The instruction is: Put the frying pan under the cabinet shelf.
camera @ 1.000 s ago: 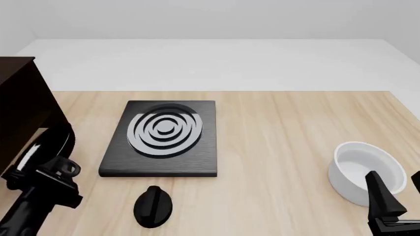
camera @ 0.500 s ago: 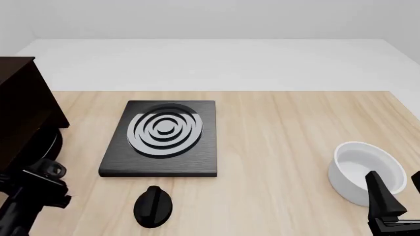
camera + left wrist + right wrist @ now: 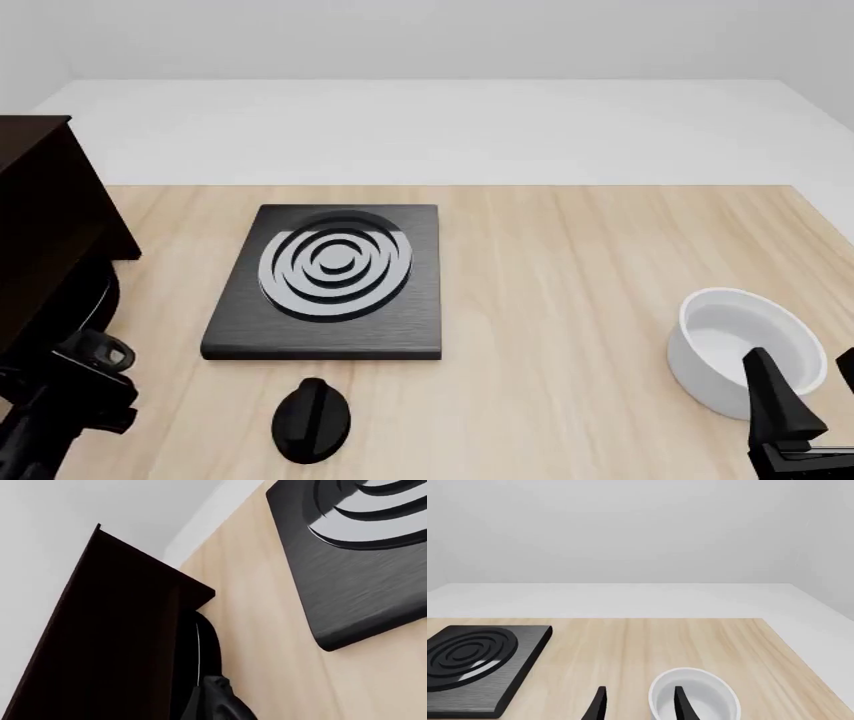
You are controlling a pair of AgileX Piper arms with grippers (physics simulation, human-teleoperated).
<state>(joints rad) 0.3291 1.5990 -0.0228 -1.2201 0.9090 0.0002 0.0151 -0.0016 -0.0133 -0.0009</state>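
Pale wood tabletop (image 3: 574, 260) under white walls; my left jaws (image 3: 80, 375) sit at the cabinet (image 3: 47, 230), whether spread or gripping I cannot tell. Frying pan (image 3: 208, 647) lies flat, tucked under the cabinet's top panel, where the task wants it. My right jaws (image 3: 637, 705) hang spread and idle near the white bowl (image 3: 741, 345)

front: you look forward and down over the surface (image 3: 601, 260) | left wrist: close on cabinet shelf (image 3: 113, 645) | right wrist: low, level | all share ringed slab (image 3: 334, 275)

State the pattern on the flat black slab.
Grey concentric rings on the flat black slab, clearest in the front view.
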